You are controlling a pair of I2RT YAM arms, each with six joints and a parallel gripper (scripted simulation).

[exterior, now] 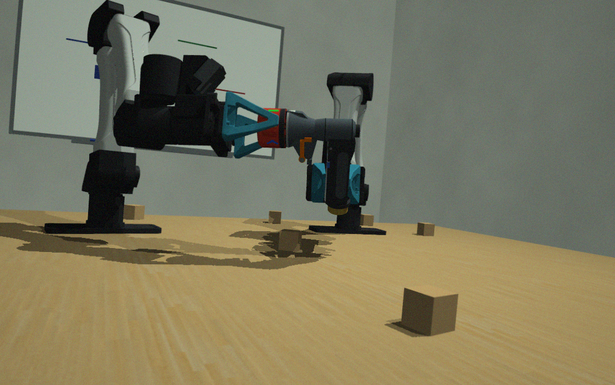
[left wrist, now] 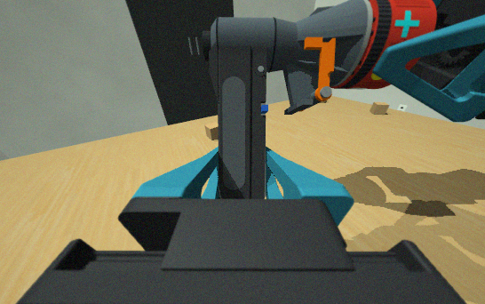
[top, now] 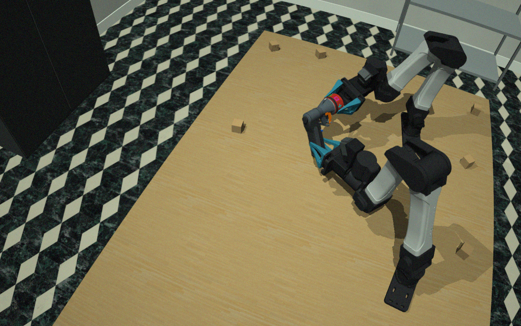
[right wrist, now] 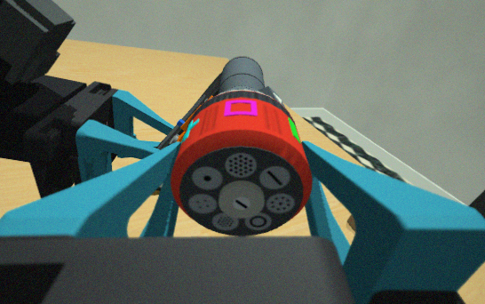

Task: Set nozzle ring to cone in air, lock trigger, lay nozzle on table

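Note:
The grey nozzle [top: 325, 107] [exterior: 306, 127] [left wrist: 284, 42] [right wrist: 242, 76] is held above the table, with its handle [exterior: 338, 154] [left wrist: 233, 124] hanging down. My left gripper [top: 321, 146] [left wrist: 242, 152] is shut on the handle. My right gripper [top: 333, 102] [right wrist: 242, 152] is shut on the red spray ring [exterior: 268, 131] [right wrist: 242, 129] from the front. In the right wrist view the magenta square [right wrist: 241, 108] is on top and the white arrow [right wrist: 277, 97] lies between it and the green mark [right wrist: 294, 130]. The blue V [exterior: 272, 142] is low on the ring. An orange lever [top: 328, 117] [exterior: 303, 149] [left wrist: 326, 67] shows beside the trigger area.
Small wooden cubes lie around the wooden table [top: 230, 215] [exterior: 226, 317], including one [top: 237, 125] [exterior: 428, 311] beyond the nozzle in the top view. Others [top: 273, 45] [top: 320, 53] lie near the far edge. A grey shelf [top: 476, 19] stands behind the table.

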